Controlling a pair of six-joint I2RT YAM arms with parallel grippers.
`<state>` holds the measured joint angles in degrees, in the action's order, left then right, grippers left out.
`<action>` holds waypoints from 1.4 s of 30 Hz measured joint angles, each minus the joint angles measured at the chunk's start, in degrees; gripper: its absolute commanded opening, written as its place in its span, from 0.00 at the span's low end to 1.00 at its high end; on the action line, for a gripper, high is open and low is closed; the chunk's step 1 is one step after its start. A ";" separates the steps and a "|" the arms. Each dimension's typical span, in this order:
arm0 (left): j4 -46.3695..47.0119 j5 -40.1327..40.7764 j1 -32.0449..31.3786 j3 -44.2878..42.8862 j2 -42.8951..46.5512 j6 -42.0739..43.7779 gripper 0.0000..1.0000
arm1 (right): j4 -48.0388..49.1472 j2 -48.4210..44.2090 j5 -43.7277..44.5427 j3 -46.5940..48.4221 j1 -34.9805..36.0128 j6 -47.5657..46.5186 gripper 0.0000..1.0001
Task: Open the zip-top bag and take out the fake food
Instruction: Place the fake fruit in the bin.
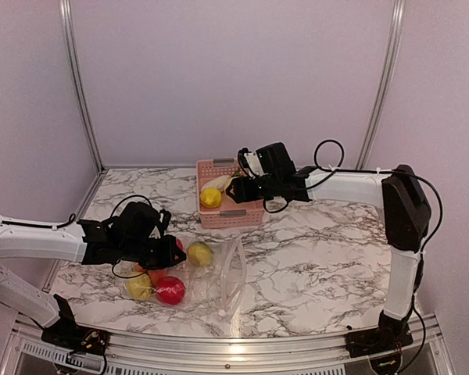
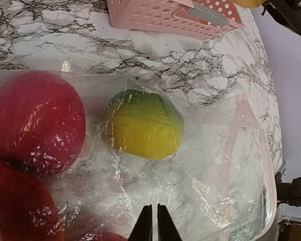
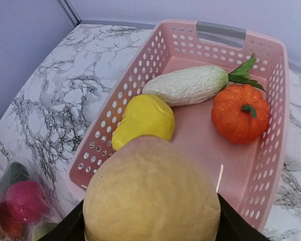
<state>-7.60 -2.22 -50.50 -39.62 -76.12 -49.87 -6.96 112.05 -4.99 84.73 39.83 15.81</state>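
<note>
The white-and-black left arm point(image 1: 39, 241) lies low, reaching from 9 o'clock toward 3 o'clock. The black two-finger left gripper point(image 1: 164, 248) tips downward, its jaws pressed together. The right arm point(image 1: 402, 234) stands up at 4 o'clock, elbow bent, with the forearm stretching toward 9 o'clock. The right gripper point(image 1: 236, 187) is spread wide, clamping a round tan plastic fruit point(image 3: 150, 196).

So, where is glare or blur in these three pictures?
Top external: a reflection on the near metal rail. Left wrist: the zip-top bag glints along its creases, hazing the fake food inside. Right wrist: the close tan fruit looks soft, the pink basket sharp.
</note>
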 measured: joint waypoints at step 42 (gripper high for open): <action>-0.37 0.37 0.13 -2.93 -0.85 0.87 0.06 | 1.40 -6.51 1.29 -4.76 0.00 -2.97 0.98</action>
<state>-7.97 -1.85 -50.37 -42.54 -76.97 -48.99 -5.56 105.54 -3.70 79.96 39.83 12.84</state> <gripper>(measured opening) 0.057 0.979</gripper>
